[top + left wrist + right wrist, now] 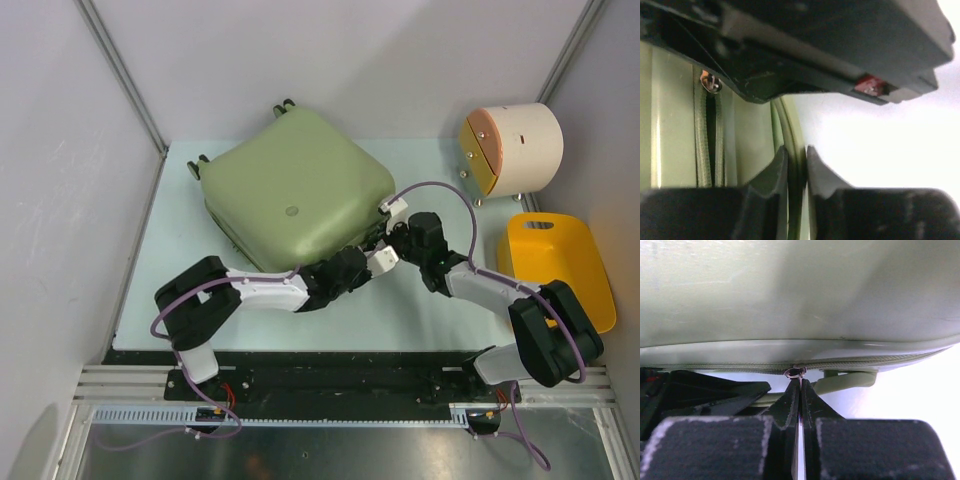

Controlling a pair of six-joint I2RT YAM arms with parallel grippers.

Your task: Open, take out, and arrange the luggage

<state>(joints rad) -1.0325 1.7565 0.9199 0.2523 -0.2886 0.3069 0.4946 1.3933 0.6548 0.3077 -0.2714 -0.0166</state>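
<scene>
Luggage: the pale green hard-shell luggage [295, 190] lies flat on the tabletop [400, 315], its wheels [283, 106] on the side farthest from both sets of fingers and its near right corner right at them.
Lid: shut, as far as the views show; the zipper [715, 367] runs as a partly open seam just above the right fingertips.
Right fingers: the right fingers [790, 400] are pressed together with no gap, pinching the small metal zipper pull [796, 372] at their very tips.
Left fingers: the left fingers [775, 172] are drawn in to a narrow slot with a pale green band [792, 140] of the luggage running between them. Whether the pads actually press on it I cannot tell for certain, though they look clamped.
Band: in the right wrist view it shows as a pale bar just right of the right fingertips and below the zipper.
Between the two: the left fingers sit just beside the right fingers, on their left and nearly touching. From the left wrist, the right ones fill the space directly above.
Zipper pull from the left: up and to the left of the left fingertips, at the top of the seam.
Yellow basket: the yellow basket [555, 265] lies well to the right of both sets of fingers.
Cream drum: the cream drum [520, 145] stands beyond the basket, far right of the fingers.
</scene>
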